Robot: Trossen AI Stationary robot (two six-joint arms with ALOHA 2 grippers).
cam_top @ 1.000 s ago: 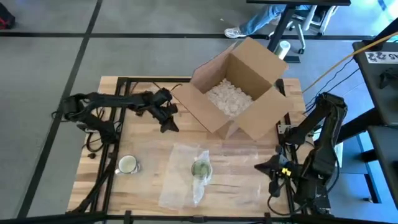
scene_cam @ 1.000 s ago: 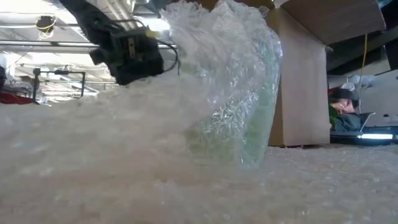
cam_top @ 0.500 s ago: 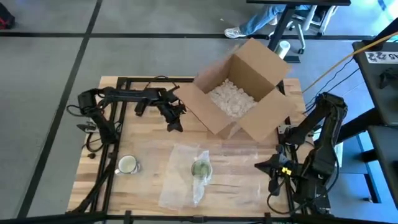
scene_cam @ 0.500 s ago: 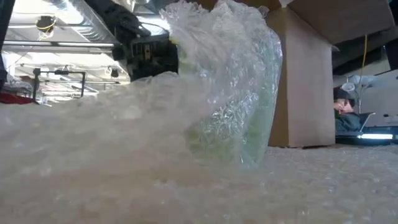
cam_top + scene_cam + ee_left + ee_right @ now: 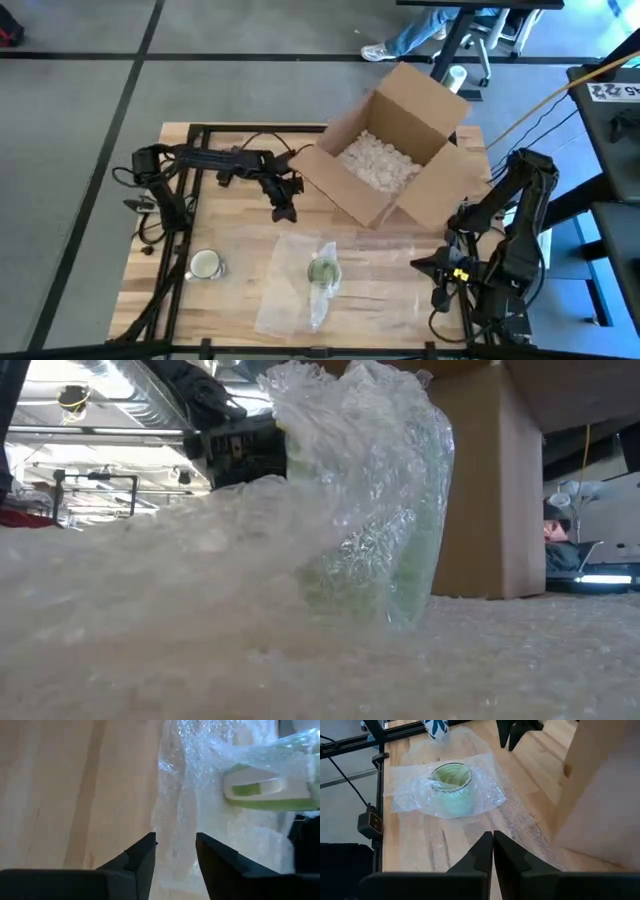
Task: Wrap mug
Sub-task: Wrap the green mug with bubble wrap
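High view, itemised: one pale green ceramic mug (image 5: 323, 271), upright on one sheet of clear bubble wrap (image 5: 296, 290) near the front edge of the wooden table (image 5: 230, 215), the film bunched up around its sides but not closed over it. One open brown cardboard box (image 5: 395, 145) holding white packing peanuts (image 5: 377, 161) now sits slightly further toward the right edge than a second ago. Left gripper (image 5: 282, 205), fingers spread and empty, has shifted only slightly beside the box's near corner, short of the wrap's far edge; wrapping apparently about to resume. Right gripper (image 5: 493, 851), fingers pressed together, waits by the right edge. One second, white mug (image 5: 204, 265) stands at the front-left corner.
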